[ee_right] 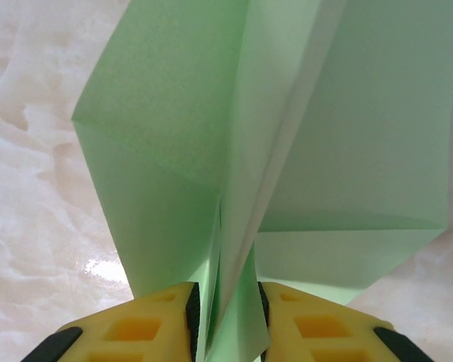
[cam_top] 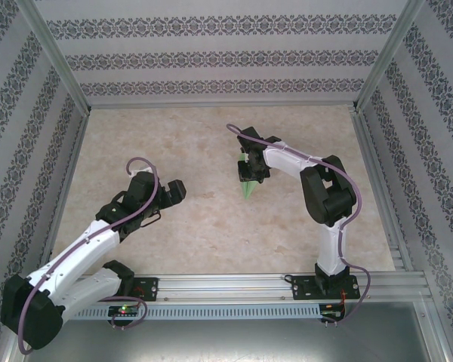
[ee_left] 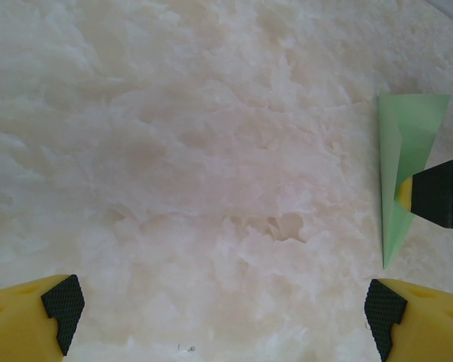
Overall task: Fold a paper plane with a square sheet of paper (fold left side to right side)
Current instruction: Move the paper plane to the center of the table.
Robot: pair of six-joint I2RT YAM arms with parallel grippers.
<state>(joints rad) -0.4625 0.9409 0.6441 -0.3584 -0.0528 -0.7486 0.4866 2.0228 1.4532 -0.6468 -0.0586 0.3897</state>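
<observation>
Between right gripper (ee_right: 225, 332) jaws, paper plane (ee_right: 287, 136), seemingly loose.

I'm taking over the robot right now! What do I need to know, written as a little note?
Left gripper: open, empty, over bare table.
Right gripper: the centre ridge of the paper plane sits between its fingers; I cannot tell if it is pinched tight.
Paper plane: near the middle of the table, tip pointing toward the arms' bases.
Done: the paper is folded into a pointed dart with two wings.
Left: probably just letting go and checking that the folds look even.
</observation>
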